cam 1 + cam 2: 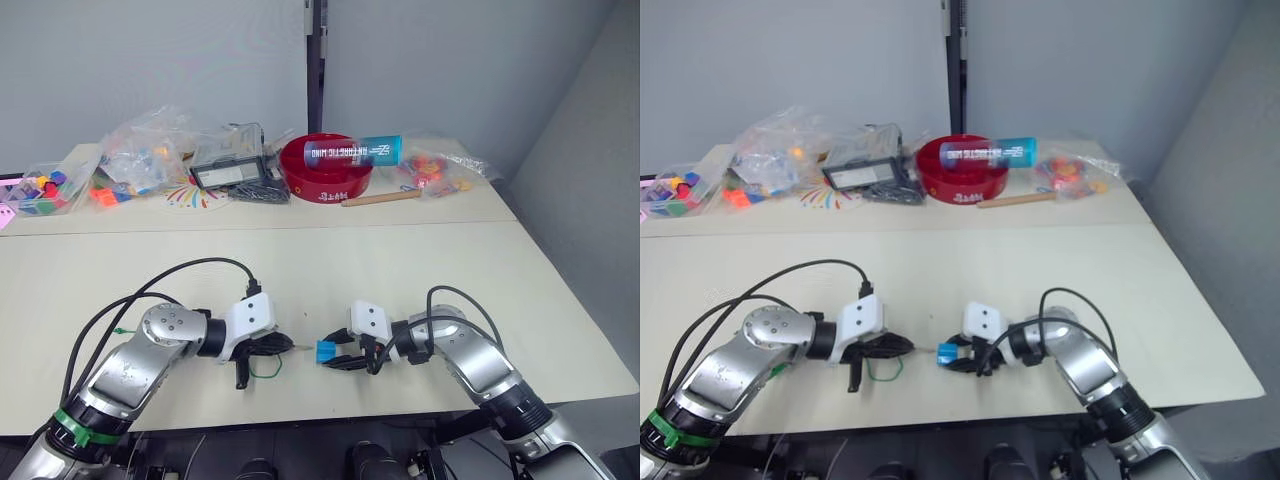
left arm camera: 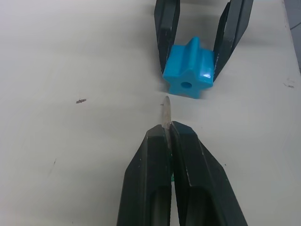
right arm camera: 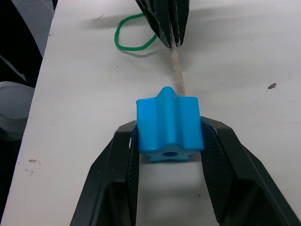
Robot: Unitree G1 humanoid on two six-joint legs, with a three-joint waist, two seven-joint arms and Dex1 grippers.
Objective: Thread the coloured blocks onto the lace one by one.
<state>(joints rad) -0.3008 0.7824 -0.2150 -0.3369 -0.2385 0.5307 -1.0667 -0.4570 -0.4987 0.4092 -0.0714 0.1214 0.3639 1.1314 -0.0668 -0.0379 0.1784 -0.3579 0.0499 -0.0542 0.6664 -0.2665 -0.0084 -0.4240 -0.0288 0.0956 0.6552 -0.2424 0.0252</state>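
Note:
A sky blue block [image 3: 169, 129], ridged and with a round hole through it, sits just above the table between the fingers of my right gripper [image 1: 335, 358], which is shut on it. My left gripper [image 2: 167, 129] is shut on the lace [image 2: 166, 110] just behind its stiff pale tip. That tip points at the block's holed face [image 2: 186, 85] and ends a little short of it, slightly beside the hole. The green string of the lace [image 1: 265, 368] loops on the table under my left gripper [image 1: 285, 345].
Along the far table stand a red bowl [image 1: 325, 165] with a clear tube [image 1: 355, 152] across it, a wooden stick [image 1: 380, 199], clear bags of bright pieces [image 1: 150, 150] and a box of coloured pieces [image 1: 40, 190]. The table's front edge lies just on the near side of both grippers.

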